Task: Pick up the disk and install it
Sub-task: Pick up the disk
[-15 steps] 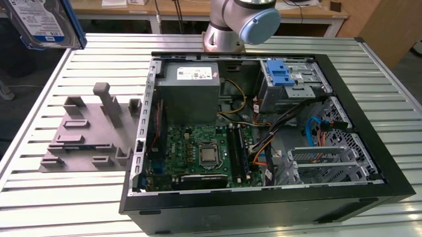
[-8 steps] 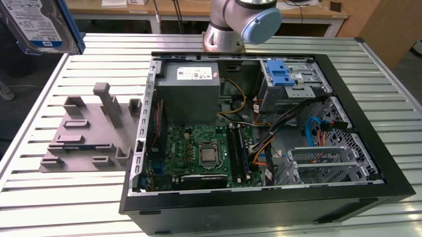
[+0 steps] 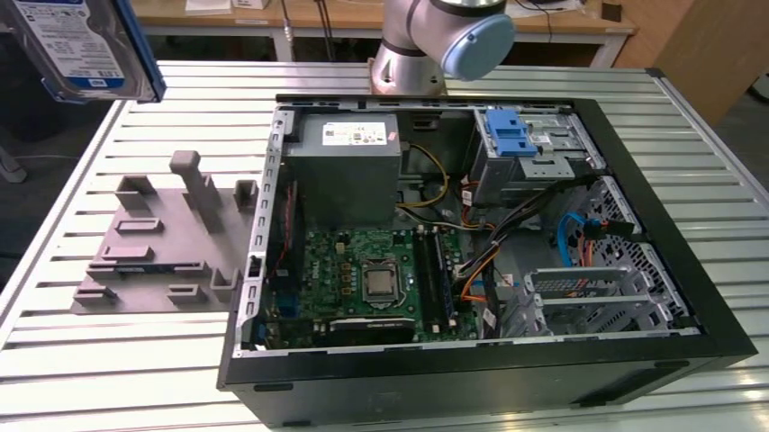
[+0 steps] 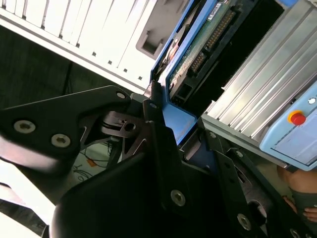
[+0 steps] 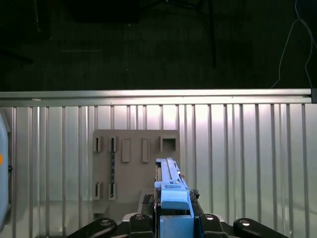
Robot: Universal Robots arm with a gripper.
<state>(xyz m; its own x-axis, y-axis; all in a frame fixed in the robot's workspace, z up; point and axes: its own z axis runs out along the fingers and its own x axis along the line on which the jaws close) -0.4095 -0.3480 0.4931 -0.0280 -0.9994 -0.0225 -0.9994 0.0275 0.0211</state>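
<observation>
The disk (image 3: pixel 78 45) hangs in the air over the table's (image 3: pixel 96 378) far corner on the exterior view's left, well apart from the computer case (image 3: pixel 481 378). It is a flat rectangular slab. Its broad face carries a blue-and-white label, and a glossy blue plastic rail runs along its edge.

In the second wrist view the disk's (image 4: pixel 198 54) underside shows a green circuit board with a row of small contacts, framed by the blue carrier. In the first wrist view the disk (image 5: pixel 171 191) appears edge-on as a narrow blue strip.

The gripper (image 5: pixel 173 220) is clamped on the disk. Matte black fingers (image 4: pixel 159 141), studded with bright screw heads, press on the carrier from both sides, and the gripper (image 4: pixel 181 129) has blue plastic between them.

The table is ribbed aluminium, with long pale slats separated by dark grooves. A flat grey fixture plate (image 3: pixel 144 261) lies on it toward the edge on the exterior view's left, just beside the case. The plate is dull and moulded, with upright posts and shallow rectangular pockets. In the first wrist view the fixture plate (image 5: pixel 131 163) lies beyond the held disk.

The case is black sheet metal, lying open on its side. Inside it are:
- a plain grey power supply box (image 3: pixel 348 171) with a small white sticker
- a green motherboard (image 3: pixel 360 279) with a square metal socket
- bundled coloured cables
- a perforated silver drive cage (image 3: pixel 553 157) topped by a ridged bright blue latch (image 3: pixel 511 133)

The arm's (image 3: pixel 438 40) smooth grey-and-pale-blue joint stands at the table's far edge.
</observation>
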